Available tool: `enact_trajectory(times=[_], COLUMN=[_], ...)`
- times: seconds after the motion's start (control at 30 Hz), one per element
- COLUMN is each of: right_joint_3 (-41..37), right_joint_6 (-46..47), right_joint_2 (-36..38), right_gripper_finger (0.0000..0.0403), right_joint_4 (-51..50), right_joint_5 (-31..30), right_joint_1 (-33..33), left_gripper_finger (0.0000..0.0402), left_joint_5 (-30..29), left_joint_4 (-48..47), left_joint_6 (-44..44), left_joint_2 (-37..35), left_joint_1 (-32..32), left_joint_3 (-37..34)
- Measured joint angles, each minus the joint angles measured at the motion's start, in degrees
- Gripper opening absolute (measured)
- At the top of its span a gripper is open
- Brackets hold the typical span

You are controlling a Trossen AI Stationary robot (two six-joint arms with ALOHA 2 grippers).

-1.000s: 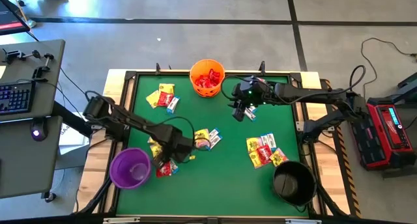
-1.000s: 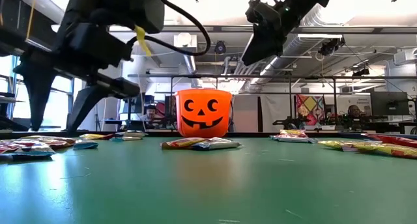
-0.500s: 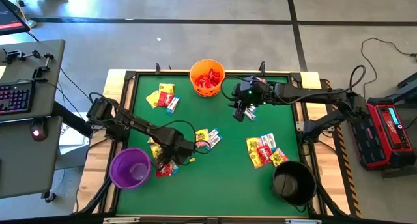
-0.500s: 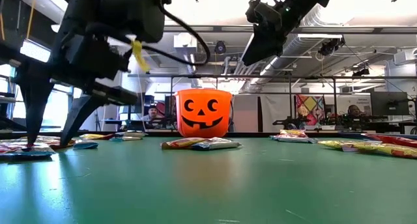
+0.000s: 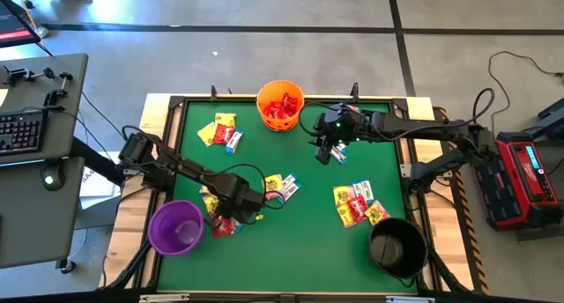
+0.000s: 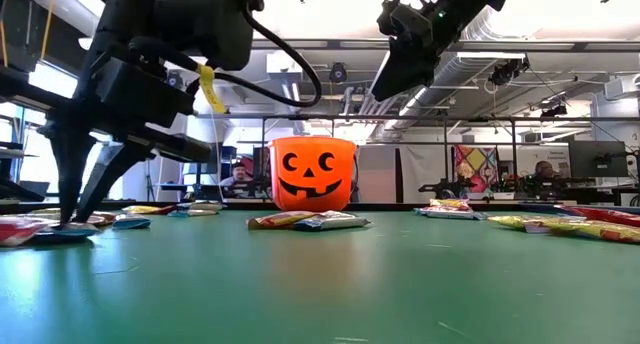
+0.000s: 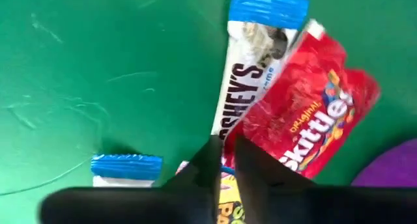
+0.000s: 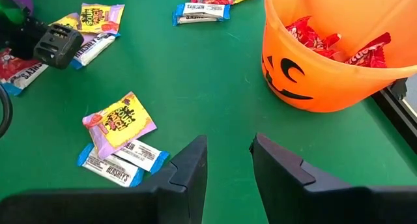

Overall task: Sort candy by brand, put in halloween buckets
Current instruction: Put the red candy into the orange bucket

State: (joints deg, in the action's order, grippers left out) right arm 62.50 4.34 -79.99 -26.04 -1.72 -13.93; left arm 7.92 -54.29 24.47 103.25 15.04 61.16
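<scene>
Hershey's packet [image 7: 244, 87] lengthwise toward left pincer [image 7: 225, 160], blue end away.

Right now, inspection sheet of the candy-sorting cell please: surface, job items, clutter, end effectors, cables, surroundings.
Surface: green mat on a wood-edged table.
Job's things: orange bucket holds red packets; purple bucket and black bucket at the near corners; loose candy in several piles.
Clutter: nothing seen.
End effectors: left end effector down at the pile beside the purple bucket, fingers pinched together at a packet edge among a Skittles packet and a Hershey's bar; right end effector raised near the orange bucket, empty, fingers apart.
Cables: black cable on the floor.
Surroundings: desk with keyboard; red unit.
</scene>
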Motion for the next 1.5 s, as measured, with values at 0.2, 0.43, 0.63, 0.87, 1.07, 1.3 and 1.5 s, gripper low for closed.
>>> enact_trajectory(times=[0.2, 0.43, 0.63, 0.87, 1.07, 1.3, 1.5], right_joint_3=[0.0, 0.0, 0.0, 0.0, 0.0, 0.0, 0.0], right_joint_6=[-0.55, -0.99, -1.01, -0.9, -0.33, 0.94, 3.0], right_joint_2=[0.0, 0.0, 0.0, 0.0, 0.0, 0.0, 0.0], right_gripper_finger=[0.011, 0.011, 0.011, 0.011, 0.011, 0.011, 0.011], right_joint_4=[0.0, -0.28, -1.16, -1.16, -1.12, -0.73, 0.5], right_joint_5=[-0.02, -0.02, -0.02, -0.04, -1.33, -2.87, -4.3], right_joint_1=[-0.1, -0.33, -0.33, -0.33, -0.33, -0.33, -0.33], left_gripper_finger=[0.0002, 0.0, 0.0, 0.0, 0.0, 0.0, 0.0], left_joint_5=[-1.22, -1.79, 0.83, 4.86, 7.84, 10.08, 11.46], left_joint_4=[-1.99, -2.95, -3.03, -3.37, -3.36, -1.76, 2.74], left_joint_6=[0.74, 0.44, -2.01, -5.85, -8.79, -13.92, -18.71], left_joint_2=[0.1, -1.18, -4.0, -7.93, -11.82, -16.37, -19.26], left_joint_1=[-1.33, -4.99, -9.86, -16.61, -21.89, -27.99, -34.45], left_joint_3=[1.65, 4.13, 7.3, 9.24, 9.4, 9.4, 9.44])
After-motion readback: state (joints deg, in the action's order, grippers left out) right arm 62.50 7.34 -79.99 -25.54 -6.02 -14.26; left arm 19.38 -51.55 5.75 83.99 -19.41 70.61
